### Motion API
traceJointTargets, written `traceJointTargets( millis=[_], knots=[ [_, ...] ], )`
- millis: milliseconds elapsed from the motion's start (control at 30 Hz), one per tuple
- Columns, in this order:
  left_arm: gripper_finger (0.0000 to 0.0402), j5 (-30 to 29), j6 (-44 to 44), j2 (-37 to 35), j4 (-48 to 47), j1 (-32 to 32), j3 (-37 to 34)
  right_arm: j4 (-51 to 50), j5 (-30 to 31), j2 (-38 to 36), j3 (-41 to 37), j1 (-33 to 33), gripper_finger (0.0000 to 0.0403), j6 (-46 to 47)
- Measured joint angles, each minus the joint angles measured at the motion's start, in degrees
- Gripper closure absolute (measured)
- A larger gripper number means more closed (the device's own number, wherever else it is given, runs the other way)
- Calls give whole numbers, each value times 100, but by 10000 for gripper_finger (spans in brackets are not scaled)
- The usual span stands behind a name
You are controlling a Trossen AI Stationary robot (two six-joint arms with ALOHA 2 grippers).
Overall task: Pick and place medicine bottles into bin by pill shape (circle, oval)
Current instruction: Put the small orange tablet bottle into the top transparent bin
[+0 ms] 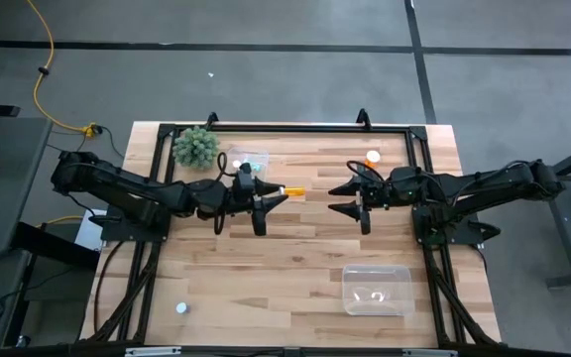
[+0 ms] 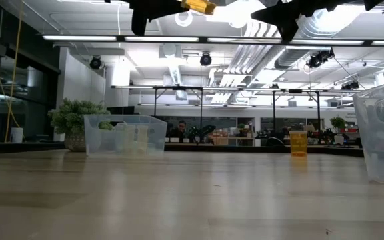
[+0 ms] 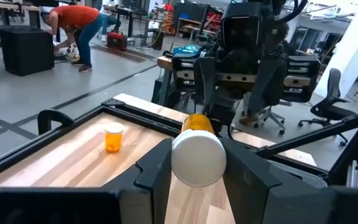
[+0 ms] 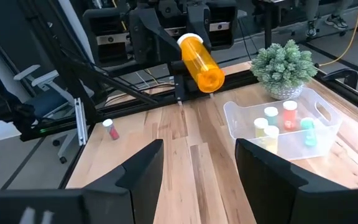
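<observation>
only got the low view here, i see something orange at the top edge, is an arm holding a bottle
Observer: Yes. The left gripper is shut on an orange bottle with a white cap, held sideways above the table.
Operator: where's the right one
Observer: The right gripper faces it across the middle of the table, fingers open, holding nothing.
Operator: that bin on my left, anything in it
Observer: The bin beside the green plant holds several small bottles.
Operator: and the other bin
Observer: The near bin holds what look like two small things; I cannot tell what they are.
</observation>
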Motion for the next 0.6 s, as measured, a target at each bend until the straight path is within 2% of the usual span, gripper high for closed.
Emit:
traceJointTargets(
  millis=[133,233,400,600],
  knots=[
    [287,40,58,0,-15,-4,0,0,5,0,0,0,210,0],
    [287,334,218,-16,-412,27,77,-2,7,0,0,-2,210,0],
    [287,674,427,-452,-2890,461,846,-3,10,0,0,0,210,0],
    [287,1012,1282,-877,-5781,1139,1413,-9,154,0,0,0,210,0]
  ],
)
